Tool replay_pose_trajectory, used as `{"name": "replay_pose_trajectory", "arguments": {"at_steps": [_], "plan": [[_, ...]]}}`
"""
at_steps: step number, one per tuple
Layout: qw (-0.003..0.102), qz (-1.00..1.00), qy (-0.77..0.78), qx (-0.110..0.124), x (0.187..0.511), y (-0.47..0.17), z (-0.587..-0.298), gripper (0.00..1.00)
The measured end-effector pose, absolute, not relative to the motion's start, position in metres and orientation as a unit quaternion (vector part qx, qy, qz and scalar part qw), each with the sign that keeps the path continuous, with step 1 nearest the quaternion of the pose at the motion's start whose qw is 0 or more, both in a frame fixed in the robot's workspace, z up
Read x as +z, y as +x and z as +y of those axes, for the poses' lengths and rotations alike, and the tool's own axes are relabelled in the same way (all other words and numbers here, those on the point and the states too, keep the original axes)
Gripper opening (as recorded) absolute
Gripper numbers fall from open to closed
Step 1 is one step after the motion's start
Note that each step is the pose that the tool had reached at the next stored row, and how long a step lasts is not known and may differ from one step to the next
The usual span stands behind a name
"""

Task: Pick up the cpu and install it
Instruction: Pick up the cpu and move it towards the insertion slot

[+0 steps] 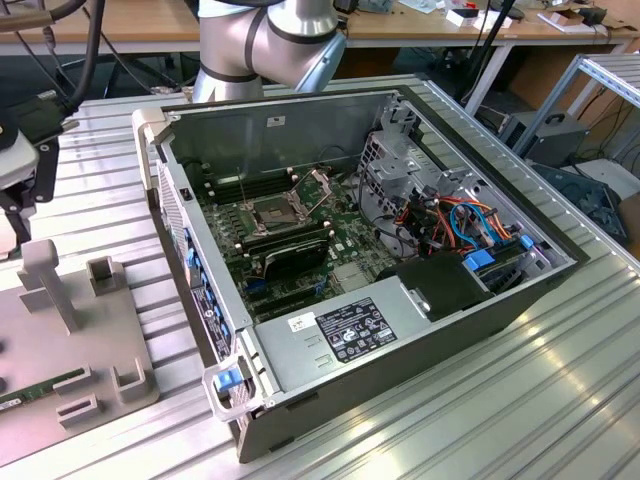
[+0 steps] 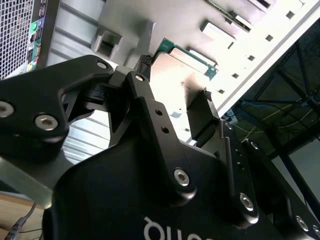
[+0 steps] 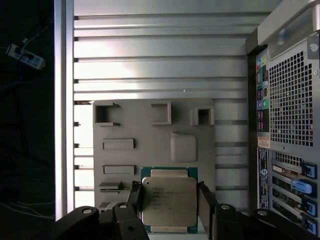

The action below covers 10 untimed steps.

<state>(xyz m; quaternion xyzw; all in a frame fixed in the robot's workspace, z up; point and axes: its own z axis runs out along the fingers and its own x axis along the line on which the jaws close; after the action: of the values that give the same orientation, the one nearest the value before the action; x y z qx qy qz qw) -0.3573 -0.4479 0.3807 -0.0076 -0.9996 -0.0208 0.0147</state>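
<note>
In the exterior view I see a big open black and grey computer case (image 1: 300,130) lying on the ribbed silver metal desk (image 1: 470,400). Inside it, on the green board, is a square dark socket (image 1: 272,212), and its thin metal frame is tipped up and open. The thick grey robot arm (image 1: 260,40) stands behind the case. On the exterior view's left, just beside the case, a flat grey plastic holder plate (image 1: 100,340) with small raised blocks lies on the desk.

In the first wrist view my black claw (image 3: 169,199) is clenched on the small flat square cpu (image 3: 169,204) with the dull silver-grey metal face and a thin green rim. One black finger (image 3: 135,197) is pressed to one side of the cpu, and the other finger is pressed to the far side. The cpu is over the grey holder plate (image 3: 150,150). It is not resting on the plate but lifted well clear of it. The back of the case (image 3: 287,100), with its mesh of holes, is near.

In the second wrist view I see the claw (image 2: 176,79) from low down, gripping the cpu (image 2: 187,62) between its two tips, with the holder plate (image 2: 120,20) behind it.
</note>
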Motion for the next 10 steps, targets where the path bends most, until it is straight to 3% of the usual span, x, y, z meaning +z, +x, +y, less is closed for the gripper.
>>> {"name": "replay_pose_trajectory", "arguments": {"at_steps": [10], "plan": [[0.015,-1.0,-0.008,-0.021,0.3807,-0.3534,-0.4479,0.54]]}}
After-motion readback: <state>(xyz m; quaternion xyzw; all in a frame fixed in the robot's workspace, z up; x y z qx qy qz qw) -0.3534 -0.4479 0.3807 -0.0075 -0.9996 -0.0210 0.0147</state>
